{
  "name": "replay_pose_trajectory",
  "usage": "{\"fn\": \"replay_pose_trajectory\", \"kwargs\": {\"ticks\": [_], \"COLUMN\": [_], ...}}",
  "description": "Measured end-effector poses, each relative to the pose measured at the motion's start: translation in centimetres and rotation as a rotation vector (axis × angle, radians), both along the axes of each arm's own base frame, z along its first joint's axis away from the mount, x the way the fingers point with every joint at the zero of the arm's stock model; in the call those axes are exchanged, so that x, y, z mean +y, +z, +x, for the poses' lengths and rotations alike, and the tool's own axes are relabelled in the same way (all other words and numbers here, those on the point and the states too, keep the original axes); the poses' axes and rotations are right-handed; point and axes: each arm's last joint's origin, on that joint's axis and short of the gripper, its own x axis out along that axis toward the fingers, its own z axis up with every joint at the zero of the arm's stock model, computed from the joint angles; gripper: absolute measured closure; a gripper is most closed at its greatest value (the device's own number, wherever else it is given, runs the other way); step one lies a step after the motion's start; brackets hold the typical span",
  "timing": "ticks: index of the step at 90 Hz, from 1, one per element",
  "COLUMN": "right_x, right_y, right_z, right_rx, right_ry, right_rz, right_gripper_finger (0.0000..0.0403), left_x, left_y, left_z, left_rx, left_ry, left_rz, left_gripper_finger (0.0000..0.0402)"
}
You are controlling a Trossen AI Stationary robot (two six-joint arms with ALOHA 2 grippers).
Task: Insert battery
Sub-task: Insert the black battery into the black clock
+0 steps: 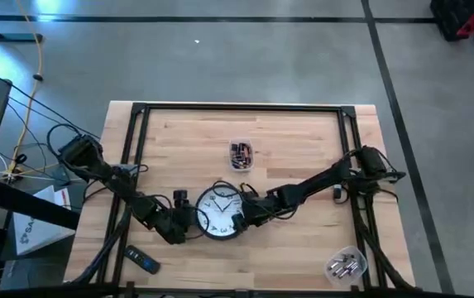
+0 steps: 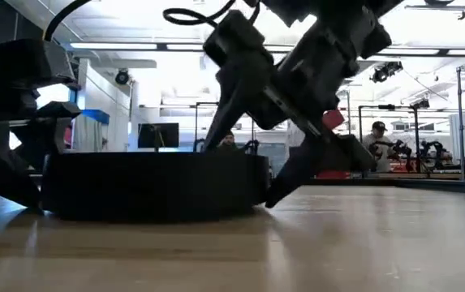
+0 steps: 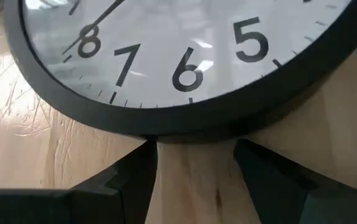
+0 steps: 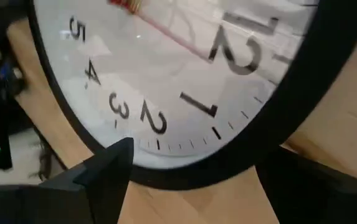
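Face up, the clock [image 1: 218, 212] lies near the front middle of the table [image 1: 303, 141], round, with a black rim, a white dial, bold black numerals and thin hands; the right wrist view shows a red second hand. Both grippers sit at its rim. The left gripper [image 1: 189, 218] is spread, its fingers [image 3: 128, 180] just beside the rim by the 6. The right gripper [image 1: 242, 217] is spread too, one finger [image 4: 106, 168] over the dial near the 2 and 3.
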Motion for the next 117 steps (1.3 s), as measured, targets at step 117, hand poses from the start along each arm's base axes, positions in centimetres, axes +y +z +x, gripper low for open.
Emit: {"fn": "replay_pose_trajectory", "kwargs": {"ticks": [117], "right_x": [0.0], "right_y": [0.7], "right_z": [0.7], "right_rx": [0.035], "right_ry": [-0.25], "right_rz": [-0.275], "right_gripper_finger": [0.011], "left_x": [-0.8], "left_y": [0.1], "left_z": [-0.4], "left_rx": [-0.036], "left_ry": [-0.012], "left_rz": [0.004], "left_gripper_finger": [0.0197]}}
